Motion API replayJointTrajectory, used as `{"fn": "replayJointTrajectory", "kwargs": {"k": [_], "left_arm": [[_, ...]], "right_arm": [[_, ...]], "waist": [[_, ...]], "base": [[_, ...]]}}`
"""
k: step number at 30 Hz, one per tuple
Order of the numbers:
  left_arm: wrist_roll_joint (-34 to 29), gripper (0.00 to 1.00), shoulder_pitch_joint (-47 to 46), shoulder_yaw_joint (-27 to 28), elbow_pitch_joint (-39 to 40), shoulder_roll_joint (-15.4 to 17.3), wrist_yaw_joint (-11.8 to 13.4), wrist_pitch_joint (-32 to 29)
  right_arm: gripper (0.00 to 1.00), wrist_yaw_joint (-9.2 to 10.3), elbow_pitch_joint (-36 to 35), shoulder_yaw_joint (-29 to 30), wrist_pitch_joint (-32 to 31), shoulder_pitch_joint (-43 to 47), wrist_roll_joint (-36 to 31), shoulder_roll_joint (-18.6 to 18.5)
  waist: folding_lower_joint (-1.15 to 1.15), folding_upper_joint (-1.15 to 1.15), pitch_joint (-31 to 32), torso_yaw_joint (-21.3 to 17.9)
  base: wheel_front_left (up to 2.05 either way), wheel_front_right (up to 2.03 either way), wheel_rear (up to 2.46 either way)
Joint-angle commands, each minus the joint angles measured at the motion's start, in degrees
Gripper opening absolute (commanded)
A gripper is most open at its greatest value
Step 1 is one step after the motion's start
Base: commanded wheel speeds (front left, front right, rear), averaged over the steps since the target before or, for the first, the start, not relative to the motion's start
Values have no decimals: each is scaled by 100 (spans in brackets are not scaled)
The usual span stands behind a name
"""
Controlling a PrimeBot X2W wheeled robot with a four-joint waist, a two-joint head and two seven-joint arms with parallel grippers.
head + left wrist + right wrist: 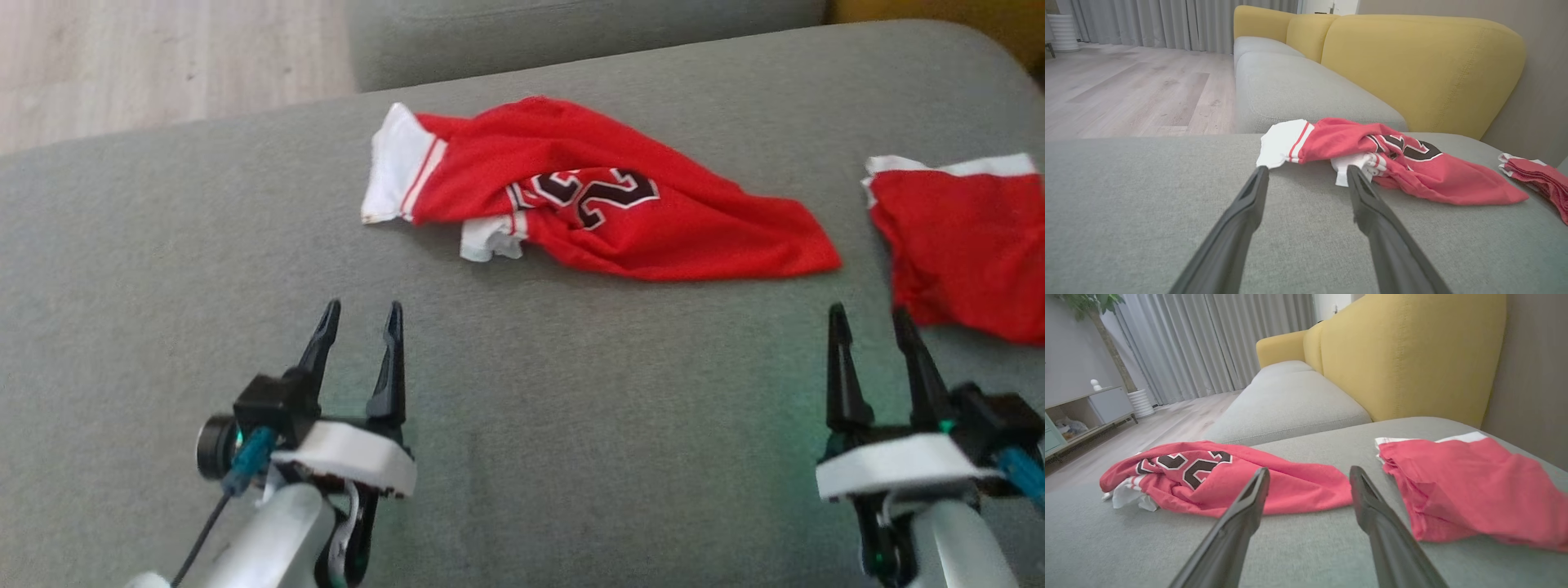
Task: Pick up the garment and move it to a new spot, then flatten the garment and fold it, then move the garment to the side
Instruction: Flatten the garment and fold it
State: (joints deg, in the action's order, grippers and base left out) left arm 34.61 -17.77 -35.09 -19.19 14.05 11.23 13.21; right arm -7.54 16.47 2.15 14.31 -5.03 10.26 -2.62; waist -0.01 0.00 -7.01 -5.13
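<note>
Head view: garment [604, 204], a red jersey with white trim and a dark number, lies crumpled on the grey sofa cushion [571, 408], middle-far. Left claw [363, 308] and right claw [869, 311] are both released, fingers spread, holding nothing, hovering near the cushion and well short of the garment. A second red cloth [963, 245] sits at the right edge, just beyond the right claw. Wood floor [163, 65] shows at top left.

Left wrist view: fingers parted, pointing at the garment's white sleeve end, which lies close ahead but isn't touched. Yellow backrest [1421, 69] behind, grey curtains [1147, 24] far left.

Right wrist view: fingers parted, aimed at the gap between the garment's pointed hem and the second red cloth. A cabinet [1086, 412] stands against the far wall.

Judgement: step one, the pick-up, not yet begun. The next move calls for reaching forward and pinching fabric, likely the sleeve end on the left and the hem tip on the right. Soft cushion, thin slippery cloth: the pinch must go low. Risk: the right claw snags the wrong cloth.
</note>
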Motion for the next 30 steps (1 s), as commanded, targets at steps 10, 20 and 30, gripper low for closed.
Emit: {"fn": "replayJointTrajectory", "kwargs": {"k": [10, 20, 30], "left_arm": [[-59, 100, -255, 119, 92, 116, -56, -52], [-367, 100, -1121, -388, -686, 140, -328, -931], [-475, 100, -1805, -306, -1525, 110, -251, -838]], "right_arm": [[100, 5, -726, -224, 68, 21, 94, -26], [100, 5, -789, -367, 68, -54, 264, -26], [100, 5, -770, -461, 69, -170, 400, -26]], "waist": [[1, 0, -218, -394], [1, 0, -655, -796], [1, 0, -936, -1135]], "base": [[0, 0, 0], [0, 0, 0], [0, 0, 0]]}}
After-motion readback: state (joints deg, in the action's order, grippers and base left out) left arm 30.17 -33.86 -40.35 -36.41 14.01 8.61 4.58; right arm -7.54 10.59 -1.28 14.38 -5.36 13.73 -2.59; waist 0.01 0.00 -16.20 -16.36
